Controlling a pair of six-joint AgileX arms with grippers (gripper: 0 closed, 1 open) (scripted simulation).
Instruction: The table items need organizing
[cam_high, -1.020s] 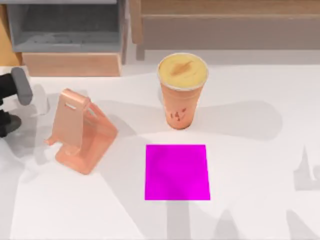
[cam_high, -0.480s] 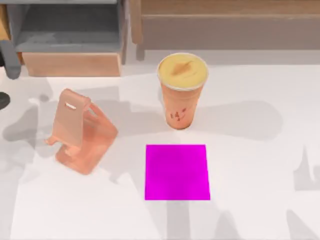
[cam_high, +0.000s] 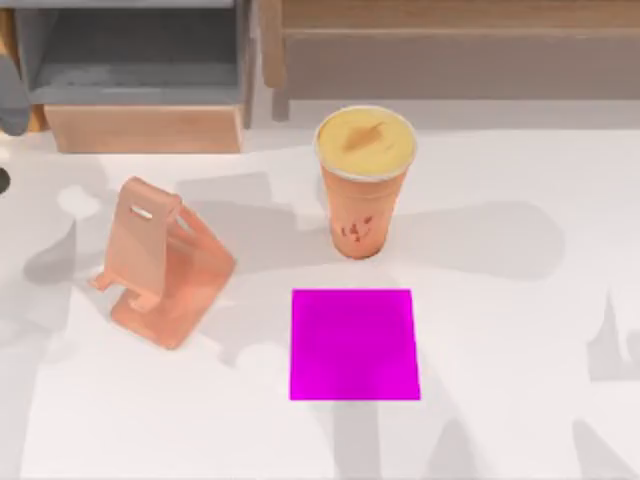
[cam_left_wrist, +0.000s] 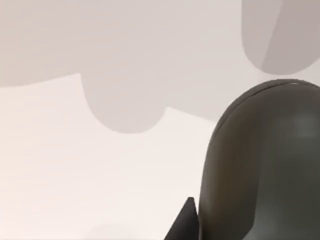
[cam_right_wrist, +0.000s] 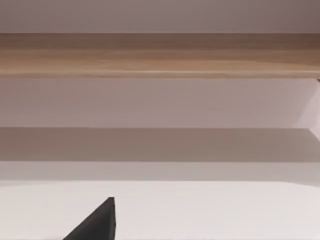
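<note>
A dark grey oval computer mouse (cam_high: 10, 95) hangs at the far left edge of the top view, off the white table (cam_high: 520, 330). My left gripper (cam_left_wrist: 240, 220) is shut on it. The left wrist view has the mouse (cam_left_wrist: 265, 165) close up, with one black fingertip (cam_left_wrist: 186, 222) against its side. A tall orange cup (cam_high: 364, 185) with a yellowish lid stands upright at the back middle of the table. A black part of my right gripper (cam_right_wrist: 97, 222) rises low in the right wrist view, above bare tabletop.
A salmon phone stand (cam_high: 160, 262) sits left of centre. A flat magenta square mat (cam_high: 354, 344) lies in front of the cup. Behind the table are a grey box with a wooden base (cam_high: 140, 75) and a wooden shelf (cam_high: 450, 45).
My left gripper has carried the mouse up toward the back and farther off the left edge of the top view. Cup, stand and mat have not moved.
</note>
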